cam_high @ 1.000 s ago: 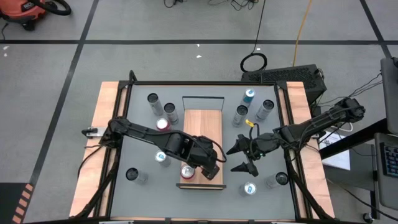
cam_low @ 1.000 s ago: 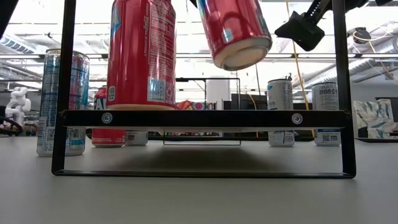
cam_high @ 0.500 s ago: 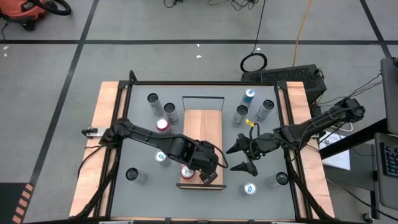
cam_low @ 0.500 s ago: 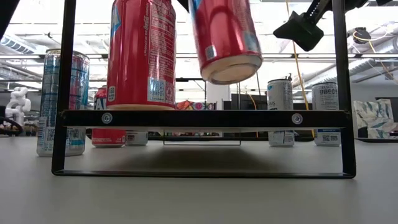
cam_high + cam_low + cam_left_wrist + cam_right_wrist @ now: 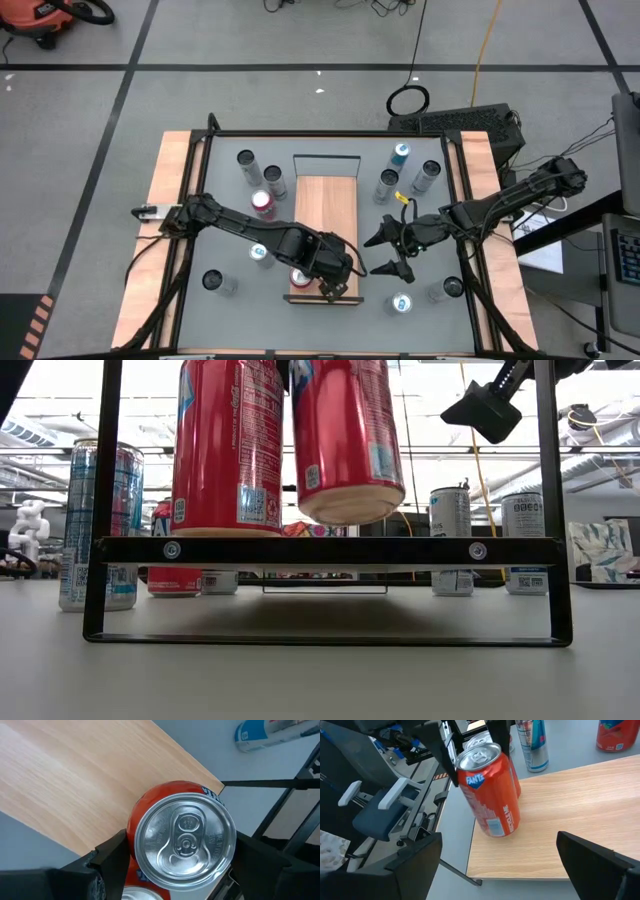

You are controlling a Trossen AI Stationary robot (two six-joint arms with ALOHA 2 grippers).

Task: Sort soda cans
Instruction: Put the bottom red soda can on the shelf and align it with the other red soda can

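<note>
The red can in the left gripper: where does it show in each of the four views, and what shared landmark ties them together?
High view: the held red can is mostly hidden under the left gripper, at the wooden shelf's near end.
Low view: upper centre, tilted, just above the shelf, beside a standing red can.
Left wrist view: centre, silver top facing the camera.
Right wrist view: upper centre, tilted.
Shared landmark: the wooden shelf.

A wooden board lies at the middle of the grey tabletop, carried on a black metal frame. Beyond the tabletop, a coiled black cable rests on the floor, and a red vacuum stands well apart from the board.
</note>
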